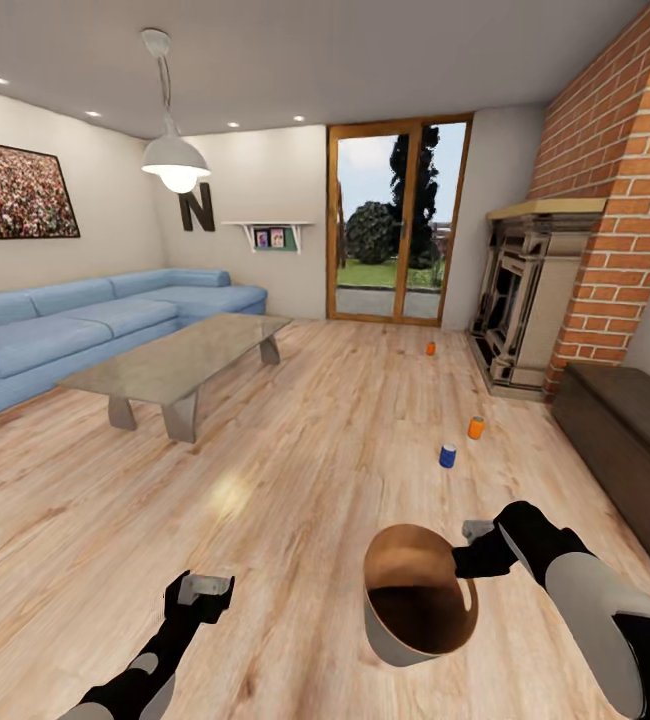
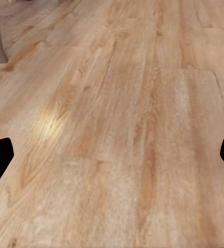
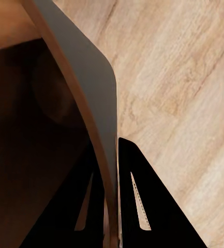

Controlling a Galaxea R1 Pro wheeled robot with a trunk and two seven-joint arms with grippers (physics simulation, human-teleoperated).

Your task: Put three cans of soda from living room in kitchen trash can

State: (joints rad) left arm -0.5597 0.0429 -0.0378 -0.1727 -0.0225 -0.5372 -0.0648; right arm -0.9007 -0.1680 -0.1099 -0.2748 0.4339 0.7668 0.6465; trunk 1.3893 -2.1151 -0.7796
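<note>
right end effector (image 3: pixel 112 206) grips the tash can (image 1: pixel 397 640) rim.

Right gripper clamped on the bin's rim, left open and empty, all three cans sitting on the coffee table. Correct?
Wrong on the cans. The head view shows the blue can and two orange cans on the wood floor near the fireplace, not on the coffee table. Right gripper on the bin rim and left gripper open stand.

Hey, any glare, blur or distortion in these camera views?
Head view: lit lamp throws a glare patch on the floor, and the edges bend wide-angle. Left wrist view: the same sheen, soft planks. Right wrist view: bin interior is dark.
</note>
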